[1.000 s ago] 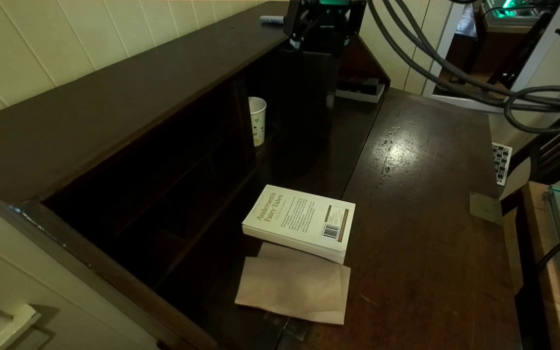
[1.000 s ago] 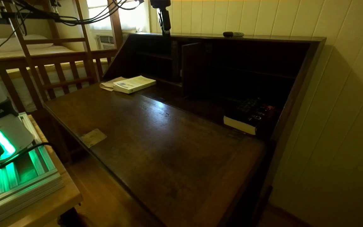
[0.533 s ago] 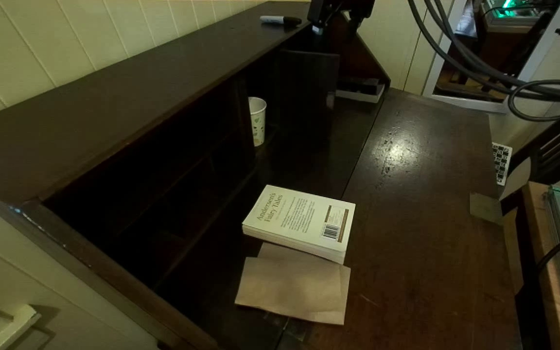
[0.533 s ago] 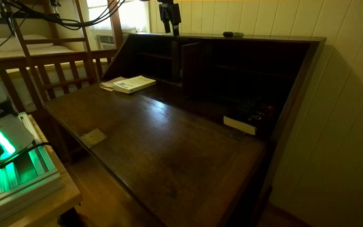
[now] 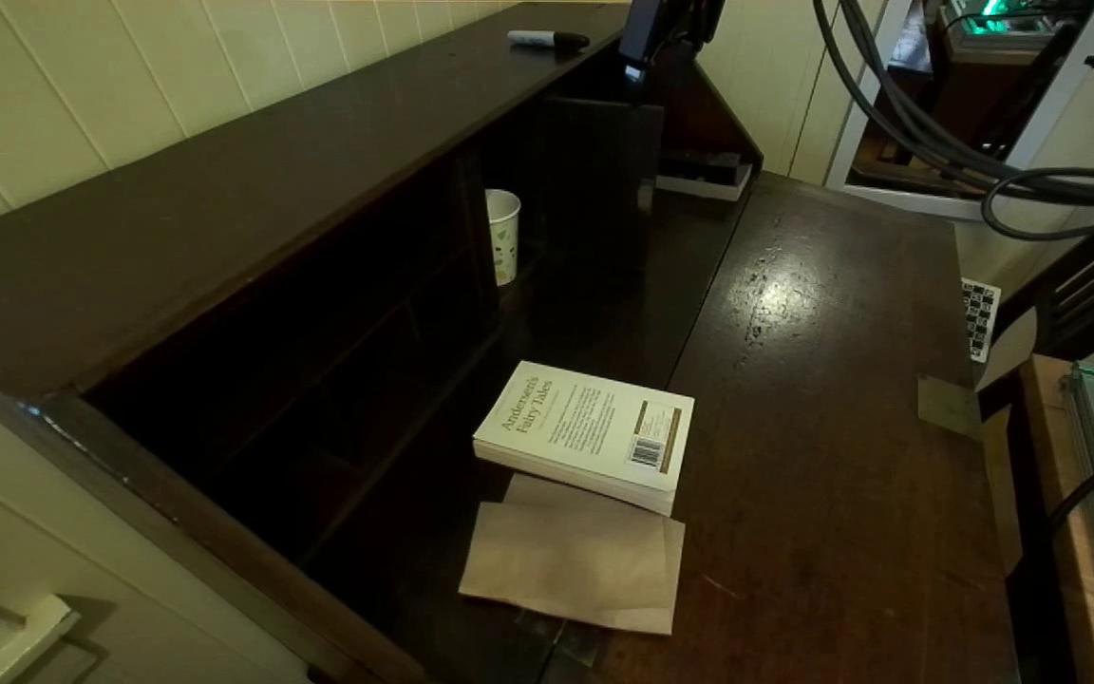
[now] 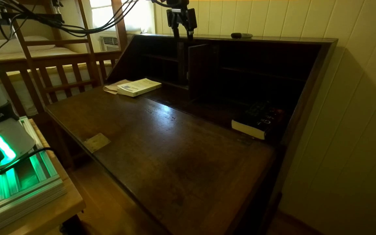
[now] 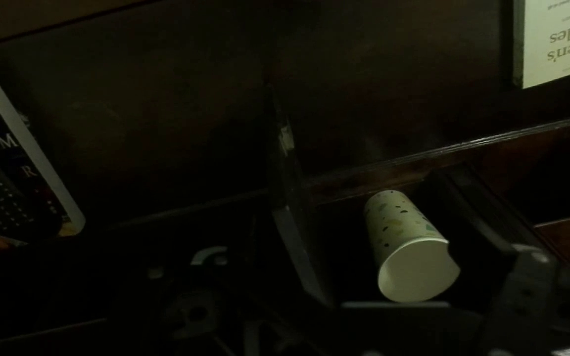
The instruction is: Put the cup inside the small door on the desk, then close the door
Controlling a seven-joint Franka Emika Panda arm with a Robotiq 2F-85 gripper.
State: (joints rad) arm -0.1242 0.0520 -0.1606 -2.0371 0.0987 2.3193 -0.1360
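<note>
White paper cup (image 7: 401, 225), dark speckles, upright inside a cubby (image 7: 349, 184), small door (image 6: 197, 71) of dark wood standing open beside it, glossy worktop (image 6: 175, 156)

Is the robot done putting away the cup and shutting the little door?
Not quite. Done: the cup looks in place, upright in its cubby. In hand: nothing; the gripper hangs open, apart from the cup. Left: shutting the little door, which sticks out open.
</note>
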